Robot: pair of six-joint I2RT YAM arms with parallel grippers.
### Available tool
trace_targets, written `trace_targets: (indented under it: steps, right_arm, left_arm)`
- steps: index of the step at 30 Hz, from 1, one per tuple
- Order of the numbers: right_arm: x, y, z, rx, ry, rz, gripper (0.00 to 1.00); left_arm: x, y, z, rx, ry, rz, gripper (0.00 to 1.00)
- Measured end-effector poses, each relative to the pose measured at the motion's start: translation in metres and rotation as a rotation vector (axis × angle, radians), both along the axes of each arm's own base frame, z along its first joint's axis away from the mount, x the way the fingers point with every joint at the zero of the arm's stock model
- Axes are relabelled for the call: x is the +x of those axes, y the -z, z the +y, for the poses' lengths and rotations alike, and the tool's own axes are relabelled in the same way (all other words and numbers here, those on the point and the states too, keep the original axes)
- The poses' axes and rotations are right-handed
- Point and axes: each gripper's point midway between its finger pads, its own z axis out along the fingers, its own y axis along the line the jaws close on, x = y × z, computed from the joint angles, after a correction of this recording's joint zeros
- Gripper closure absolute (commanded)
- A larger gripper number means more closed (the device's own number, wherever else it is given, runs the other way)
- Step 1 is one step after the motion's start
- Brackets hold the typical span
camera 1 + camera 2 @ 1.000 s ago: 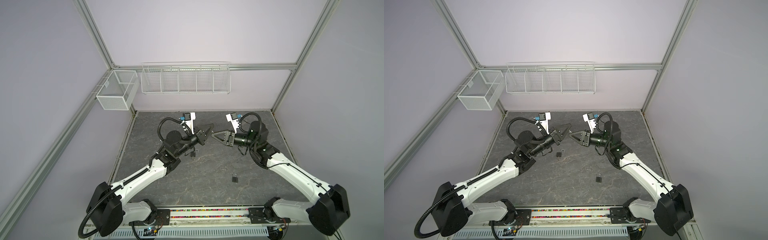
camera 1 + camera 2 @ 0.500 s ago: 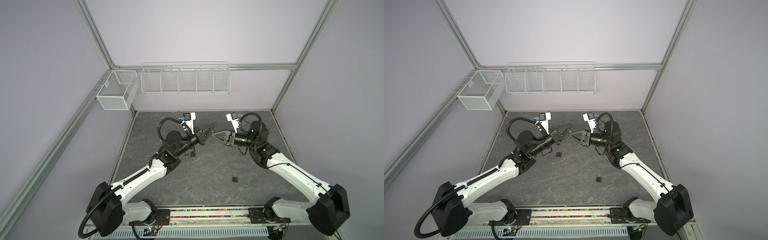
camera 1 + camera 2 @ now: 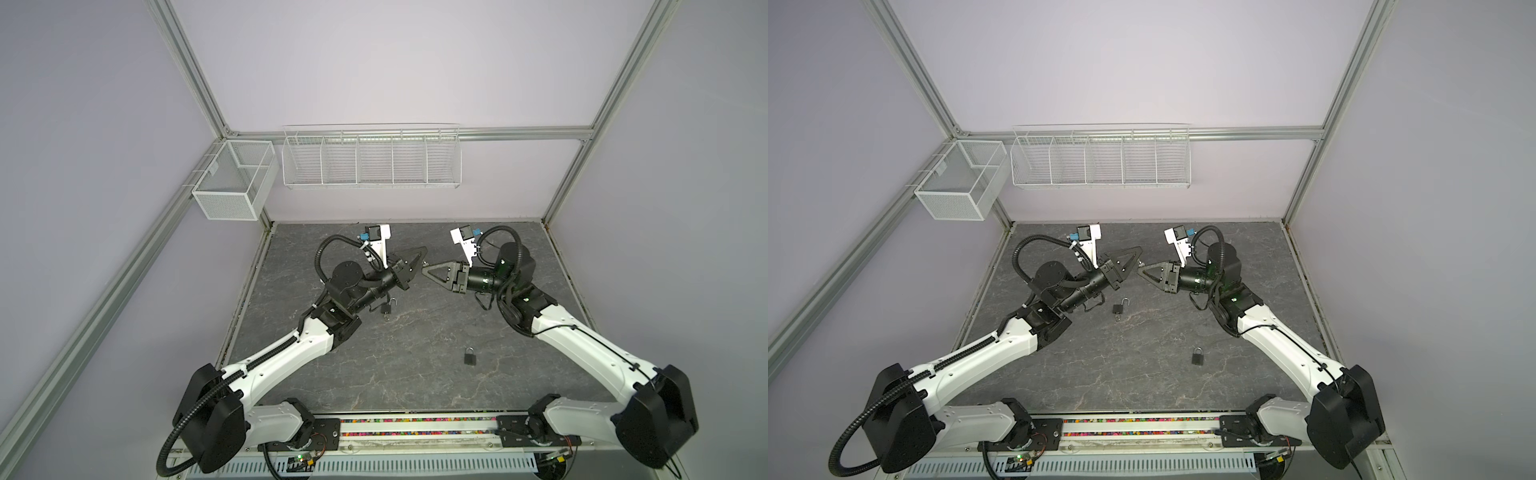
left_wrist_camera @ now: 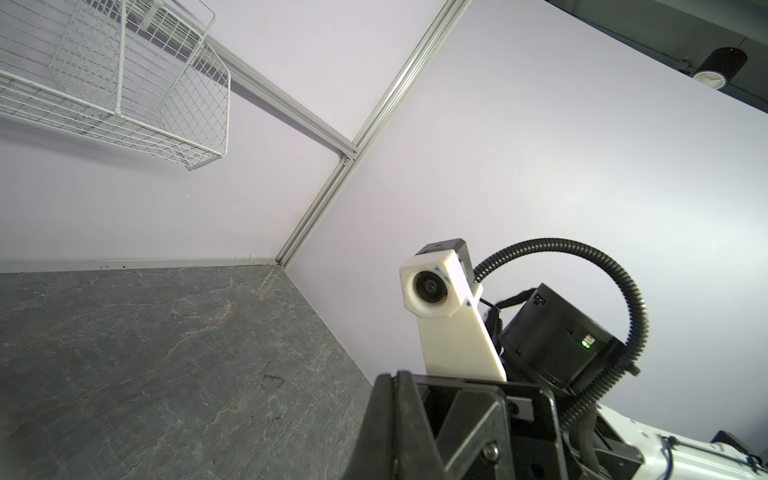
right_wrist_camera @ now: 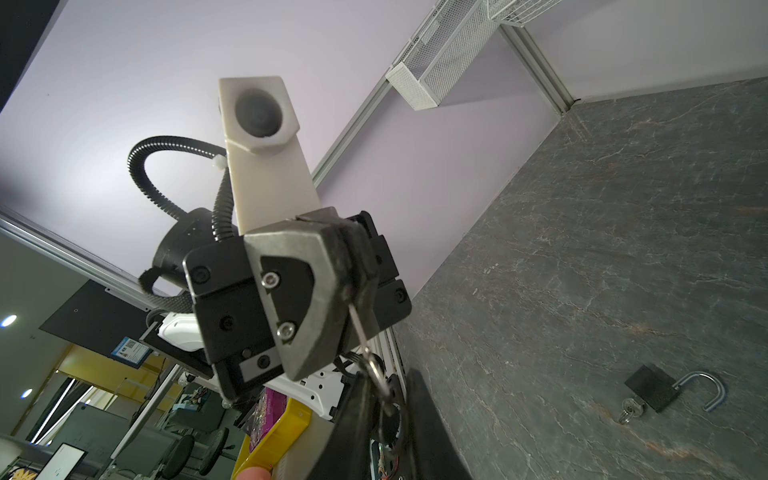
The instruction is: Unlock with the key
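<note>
Two black padlocks lie on the dark grey, stone-patterned counter (image 3: 415, 386). Nearest the robot's base, on the right arm's side, the shut black padlock (image 3: 470, 357) (image 3: 1197, 356) lies flat with its shackle closed, well apart from both arms. Farther back, just beside the left arm's forearm, lies the open black padlock (image 3: 385, 308) (image 3: 1118, 308). The right wrist view shows its silver shackle (image 5: 722, 390) swung out and a small key (image 5: 631, 409) sitting in its keyhole.

Beyond it, above the middle of the counter, the two grippers meet tip to tip in both top views. The left gripper (image 3: 420, 257) (image 5: 350, 291) has its jaws pressed together on the blade of a slim silver key (image 5: 358, 328). This key sticks out of the tips, with its round ring (image 5: 376, 374) at the free end. The right gripper (image 3: 425, 270) (image 5: 386, 395) points straight at that key. Its black fingers (image 5: 357, 419) stand close on either side of the ring, and I cannot tell whether the jaws press on it or leave a small gap.

At the back, on the lilac wall (image 3: 395, 62), hangs a long white wire basket with dividers (image 3: 371, 160). A white mesh box basket (image 3: 232, 187) sits at the left corner.
</note>
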Motion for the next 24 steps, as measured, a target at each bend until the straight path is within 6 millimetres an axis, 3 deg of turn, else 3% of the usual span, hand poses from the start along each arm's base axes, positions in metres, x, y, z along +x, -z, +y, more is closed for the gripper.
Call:
trace_targets:
  steps: [24]
  right_arm:
    - [0.0001,-0.0041,-0.0027,0.016,-0.013,-0.004,0.94]
  left_arm:
    - [0.0007,-0.004,-0.0019,-0.006,0.005,-0.013,1.0]
